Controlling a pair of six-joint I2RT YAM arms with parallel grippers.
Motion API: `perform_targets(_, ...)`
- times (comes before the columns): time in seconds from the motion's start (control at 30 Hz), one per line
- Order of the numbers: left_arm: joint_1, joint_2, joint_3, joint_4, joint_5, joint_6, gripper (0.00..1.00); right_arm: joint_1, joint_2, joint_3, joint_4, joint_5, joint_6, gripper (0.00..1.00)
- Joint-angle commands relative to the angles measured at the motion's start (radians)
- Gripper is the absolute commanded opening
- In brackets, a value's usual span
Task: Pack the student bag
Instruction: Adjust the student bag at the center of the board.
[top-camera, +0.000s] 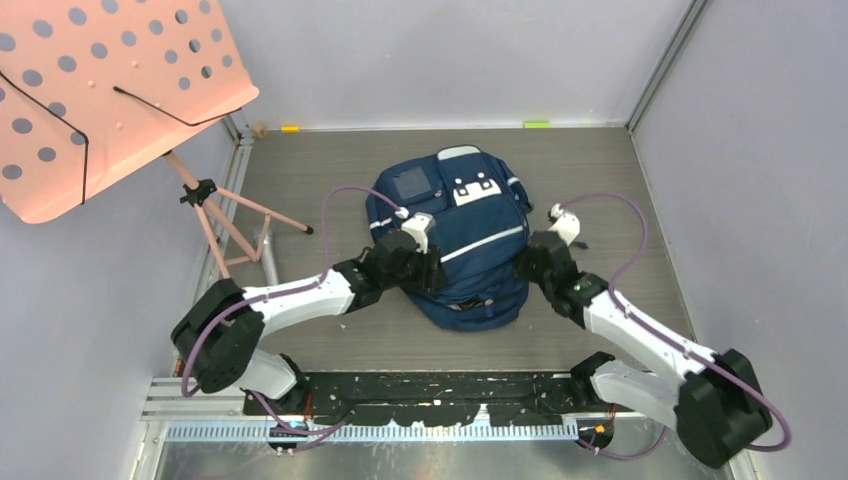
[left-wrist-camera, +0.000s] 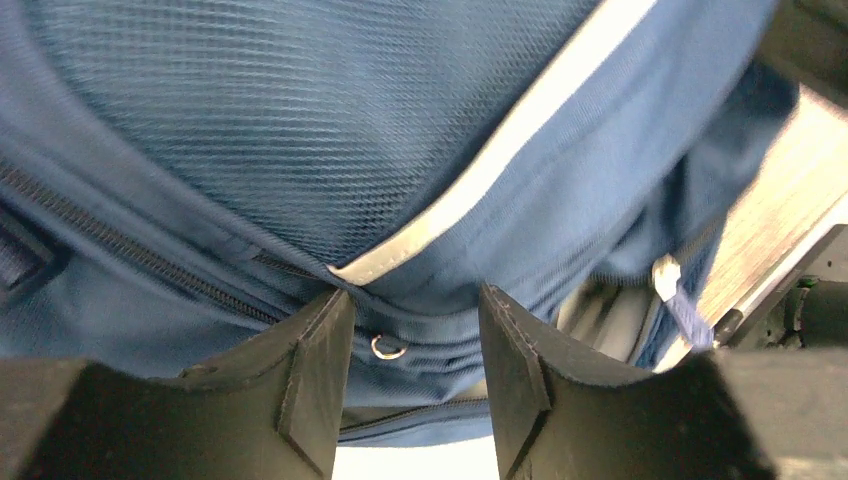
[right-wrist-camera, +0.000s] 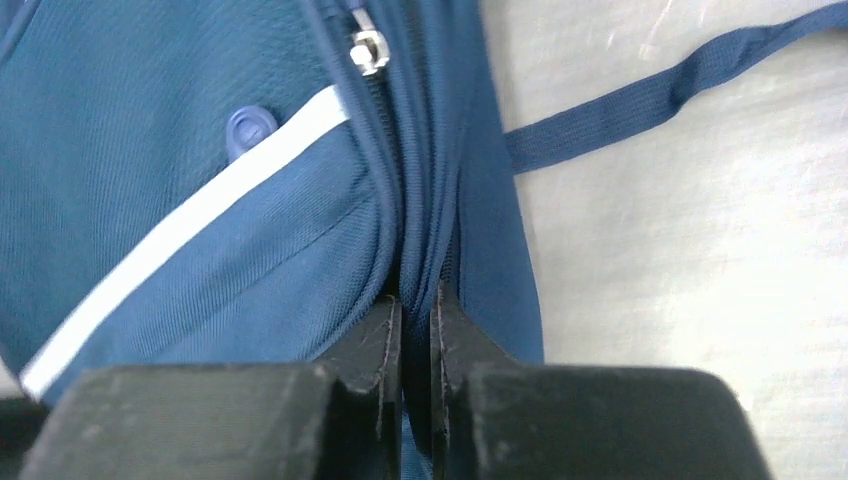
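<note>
The student bag (top-camera: 470, 225), navy blue with white stripe trim and white buckle patches, lies in the middle of the table. My left gripper (top-camera: 432, 268) is at its left side, open; in the left wrist view (left-wrist-camera: 415, 330) its fingers straddle a fold of bag fabric (left-wrist-camera: 440, 150) with a small metal ring (left-wrist-camera: 388, 348) between them. My right gripper (top-camera: 522, 268) is at the bag's right side, shut on a fold of bag fabric by the zipper seam (right-wrist-camera: 416, 300). A zipper pull (right-wrist-camera: 367, 50) and a loose strap (right-wrist-camera: 660, 95) show in the right wrist view.
A pink perforated music stand (top-camera: 100, 95) on a tripod (top-camera: 225, 225) stands at the back left. Grey walls enclose the table on three sides. A small yellow marker (top-camera: 290, 128) and a green one (top-camera: 537, 124) sit at the back edge.
</note>
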Motion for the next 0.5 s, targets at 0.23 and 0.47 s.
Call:
perform_targets(0.23,-0.147,0.132,0.150,0.071,0.118,-0.062,0.56,-0.265,0.341,0.262,0.111,-0.403,-0.285,0.27)
perform_targets(0.47,-0.092,-0.012,0.261,-0.280,0.094,0.080,0.80,-0.265,0.133,0.214,-0.098,-0.466,-0.288,0.64)
